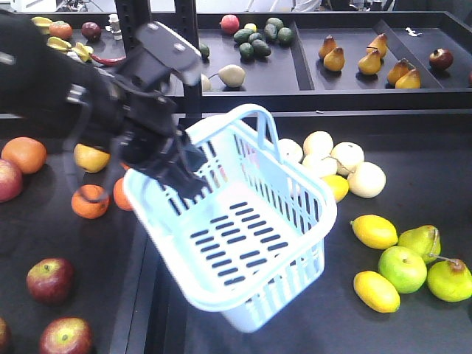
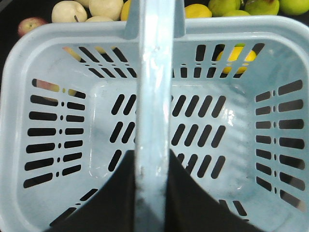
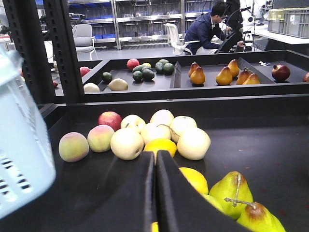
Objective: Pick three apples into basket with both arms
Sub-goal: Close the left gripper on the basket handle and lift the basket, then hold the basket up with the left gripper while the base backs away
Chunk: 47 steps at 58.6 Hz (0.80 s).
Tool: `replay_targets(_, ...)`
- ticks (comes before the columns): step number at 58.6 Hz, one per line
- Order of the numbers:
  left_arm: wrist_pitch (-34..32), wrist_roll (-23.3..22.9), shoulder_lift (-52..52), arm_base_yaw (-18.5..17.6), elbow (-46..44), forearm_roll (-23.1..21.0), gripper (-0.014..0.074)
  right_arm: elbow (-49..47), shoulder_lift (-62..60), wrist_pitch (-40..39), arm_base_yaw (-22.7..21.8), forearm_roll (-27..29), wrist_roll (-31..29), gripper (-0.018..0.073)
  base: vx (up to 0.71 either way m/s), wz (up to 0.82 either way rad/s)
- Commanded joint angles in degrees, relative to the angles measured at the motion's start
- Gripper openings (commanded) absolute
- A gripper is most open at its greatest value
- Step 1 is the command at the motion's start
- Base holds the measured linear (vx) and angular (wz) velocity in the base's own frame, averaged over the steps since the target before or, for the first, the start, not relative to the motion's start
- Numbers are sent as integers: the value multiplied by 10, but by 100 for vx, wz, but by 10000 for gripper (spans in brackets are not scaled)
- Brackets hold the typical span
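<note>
The left fingers (image 2: 111,203) clamp the handle (image 2: 153,96) of the basket (image 1: 280,291), which hangs tilted and empty above the worktop (image 1: 81,247). The right fingers (image 3: 137,198) are pressed together, holding nothing. The apples (image 1: 50,280) lie left of the basket. They are likely firm, smooth and bruisable: grip across the widest part.

Pale basket (image 1: 279,292) tilted aloft; red apples (image 1: 50,280) lower-left

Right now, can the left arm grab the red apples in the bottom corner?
Probably not yet. The left gripper is shut on the handle of the basket, so its fingers are busy. The red apples lie uncovered beside it.
</note>
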Motion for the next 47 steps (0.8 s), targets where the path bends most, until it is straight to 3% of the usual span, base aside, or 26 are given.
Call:
replay_targets(1, 6, -43, -63, -2, -17, -22, -8, 7, -7, -41, -2, -5, -4, -9, 0, 0)
replay_targets(7, -1, -56, -116, -2, 29, -46, -8, 7, -7, -41, -2, -5, -4, -9, 0, 0)
replay_targets(20, -89, -84, -271, -2, 200, -72, -8, 7, -7, -41, -2, -5, -4, -9, 0, 0)
replay_targets(32, -133, -130, -414, -2, 315, -71, -8, 7, -7, -41, -2, -5, -4, -9, 0, 0)
replay_targets(47, -156, -133, -547, -1, 380, -56, -8, 7, -7, -41, -2, -5, -4, -9, 0, 0)
